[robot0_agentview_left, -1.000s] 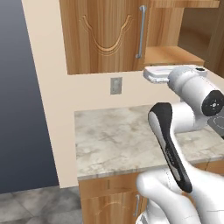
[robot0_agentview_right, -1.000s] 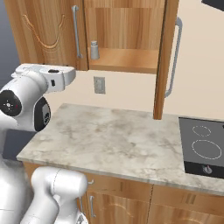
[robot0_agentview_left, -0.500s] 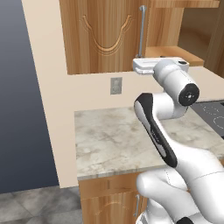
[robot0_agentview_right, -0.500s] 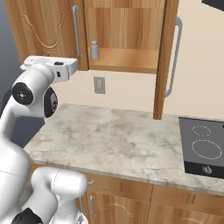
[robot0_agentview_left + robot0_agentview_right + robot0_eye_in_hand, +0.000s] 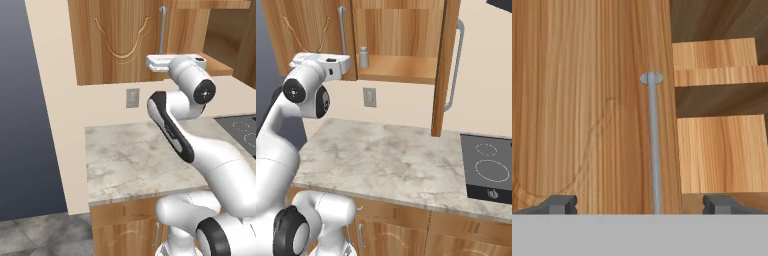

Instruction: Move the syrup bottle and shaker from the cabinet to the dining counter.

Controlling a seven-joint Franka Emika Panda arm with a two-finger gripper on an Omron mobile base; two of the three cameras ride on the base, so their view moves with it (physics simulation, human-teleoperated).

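Shaker [image 5: 363,57] stood at the left end of the open cabinet's shelf [image 5: 398,69], just right of the closed left door [image 5: 308,27]; I couldn't pick out the syrup bottle anywhere. The claw [image 5: 641,202] hung spread as wide as it goes, gripping nothing, its two tips either side of that door's silver bar handle [image 5: 653,145] from the hand camera. To my eye the step was taking that handle and swinging the door clear. Doing it well meant centring the bar between the fingers, closing squarely, then pulling along the door's arc, not straight back, and keeping the wrist clear of the shaker. The marble table [image 5: 391,162] below lay bare. No brand, label or writing was readable anywhere.
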